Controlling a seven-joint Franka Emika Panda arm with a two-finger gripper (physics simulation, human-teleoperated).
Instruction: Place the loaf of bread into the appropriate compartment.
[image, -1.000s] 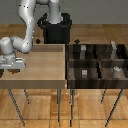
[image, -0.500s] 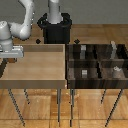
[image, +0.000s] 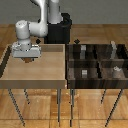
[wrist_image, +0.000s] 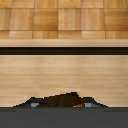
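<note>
Loaf of bread (wrist_image: 64, 101), a small dark-brown lump with a lighter tan patch, clamped between the two fingers of the tool (image: 28, 57); only the upper edge of the loaf seen in the wrist view, poking above the tool's dark body. Barely visible in the exterior view as a brown speck under the tool. Tool clenched on the loaf, held well above the floor of the light-tan wooden tray (image: 35, 80), near the tray's far corner at the exterior view's left. White arm (image: 31, 30) bent over that corner from its black base (image: 60, 30) behind the tray. Four-part dark bin (image: 70, 70) just beside the tray on the exterior view's right, both on thin-legged surfaces. Target compartment (image: 77, 77), nearest the tray on the front row, marked by a small grey cube (image: 84, 73). Taller grey shapes in other sections. Wood-plank floor (wrist_image: 64, 17) beyond.
</note>
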